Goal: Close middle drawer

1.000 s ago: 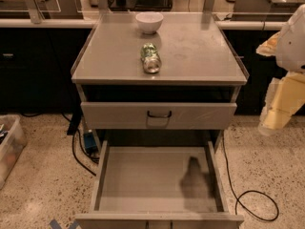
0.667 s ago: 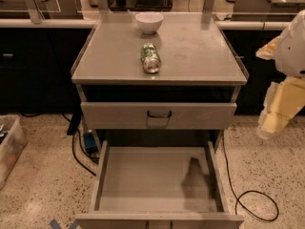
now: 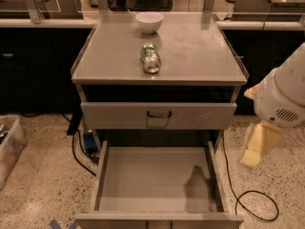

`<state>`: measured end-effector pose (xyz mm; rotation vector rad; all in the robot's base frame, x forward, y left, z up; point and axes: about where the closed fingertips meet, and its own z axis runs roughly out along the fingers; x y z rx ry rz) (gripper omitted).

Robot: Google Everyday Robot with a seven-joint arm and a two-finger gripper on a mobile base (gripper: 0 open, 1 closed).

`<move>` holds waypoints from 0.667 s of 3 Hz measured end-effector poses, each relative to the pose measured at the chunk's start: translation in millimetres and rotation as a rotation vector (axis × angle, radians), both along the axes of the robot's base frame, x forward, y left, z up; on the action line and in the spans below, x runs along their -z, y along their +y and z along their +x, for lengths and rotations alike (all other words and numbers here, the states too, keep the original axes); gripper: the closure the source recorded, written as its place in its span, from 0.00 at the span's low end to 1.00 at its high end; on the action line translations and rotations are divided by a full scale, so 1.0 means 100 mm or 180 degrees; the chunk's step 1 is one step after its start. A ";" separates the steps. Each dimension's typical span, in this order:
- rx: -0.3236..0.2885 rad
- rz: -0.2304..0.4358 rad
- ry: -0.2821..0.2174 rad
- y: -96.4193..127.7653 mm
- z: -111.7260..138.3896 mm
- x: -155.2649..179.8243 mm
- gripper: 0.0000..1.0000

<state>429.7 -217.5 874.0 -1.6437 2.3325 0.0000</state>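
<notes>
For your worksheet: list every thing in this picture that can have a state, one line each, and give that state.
Wide grey metal middle drawer with low front panel: pulled fully out, empty.
Taller-fronted grey drawer with black handle: pushed in.
Green metal can: lying on its side on the grey cabinet top.
White round bowl: upright, at the back of the top.
Beige tool: hanging right of the open drawer, apart from it.

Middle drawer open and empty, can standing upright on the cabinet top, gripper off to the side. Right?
No: camera view shows the can lying on its side on the cabinet top, not upright. Otherwise yes: middle drawer open and empty, gripper off to the side, at picture right.
</notes>
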 end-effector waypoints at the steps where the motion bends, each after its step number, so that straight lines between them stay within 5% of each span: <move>1: 0.0191 0.0218 0.0223 -0.10 -0.11 0.47 0.19; 2: 0.0196 0.0232 0.0238 -0.09 -0.12 0.49 0.43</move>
